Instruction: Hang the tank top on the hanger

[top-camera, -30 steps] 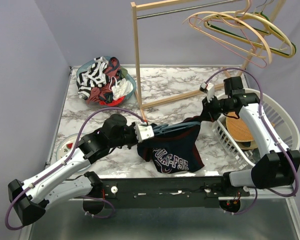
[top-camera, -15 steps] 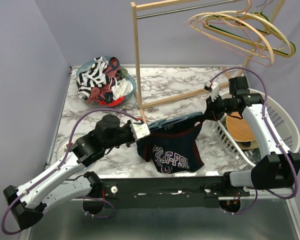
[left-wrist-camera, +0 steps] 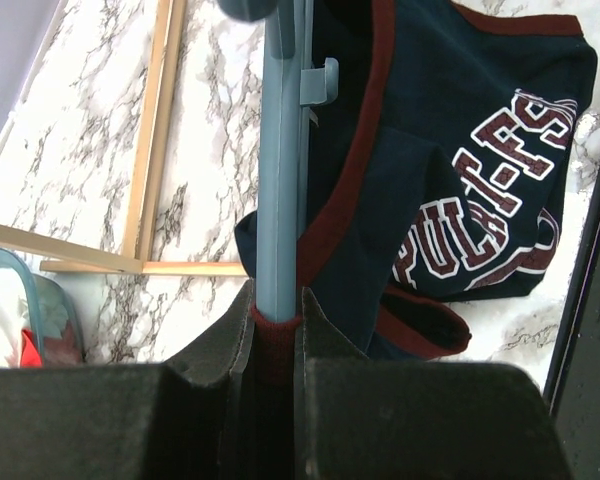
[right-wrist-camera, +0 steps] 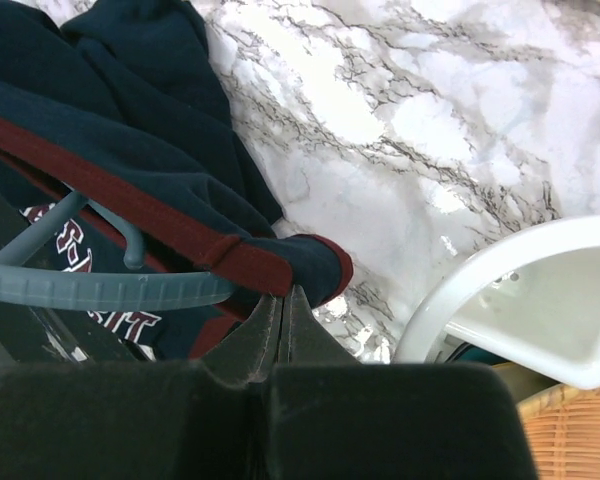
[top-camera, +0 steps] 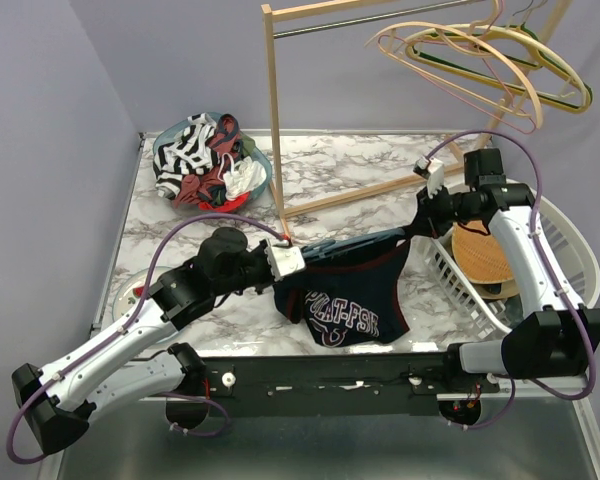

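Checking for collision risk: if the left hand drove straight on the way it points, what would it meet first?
The left hand grips the hanger, which runs straight ahead with the tank top alongside; past them, probably the right hand, though depth is unclear.

The white, grey-veined marble worktop (top-camera: 380, 160) carried a teal bowl (top-camera: 264, 166) heaped with clothes (top-camera: 195, 160) in its far left corner. The foot of a wooden rack (top-camera: 360, 195) lay across the far middle. A white laundry basket (top-camera: 455, 275) stood at the right edge, and a small round dish (top-camera: 135, 295) near the left edge. The tank top (top-camera: 345, 300) drooped to the surface by the near edge.
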Robot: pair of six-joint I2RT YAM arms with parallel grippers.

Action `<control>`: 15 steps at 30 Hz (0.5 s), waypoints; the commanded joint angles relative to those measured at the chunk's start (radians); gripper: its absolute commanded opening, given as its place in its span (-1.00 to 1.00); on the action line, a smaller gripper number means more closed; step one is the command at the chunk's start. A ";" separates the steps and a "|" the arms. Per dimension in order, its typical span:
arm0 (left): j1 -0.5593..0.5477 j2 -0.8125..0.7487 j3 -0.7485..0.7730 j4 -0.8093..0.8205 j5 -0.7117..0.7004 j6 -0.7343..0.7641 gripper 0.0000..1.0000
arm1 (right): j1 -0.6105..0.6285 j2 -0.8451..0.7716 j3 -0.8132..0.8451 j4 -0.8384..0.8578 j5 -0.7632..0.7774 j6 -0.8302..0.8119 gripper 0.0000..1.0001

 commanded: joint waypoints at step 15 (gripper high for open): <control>0.000 0.148 0.118 -0.064 0.046 0.005 -1.00 | -0.034 -0.116 0.145 -0.175 -0.183 -0.088 -0.99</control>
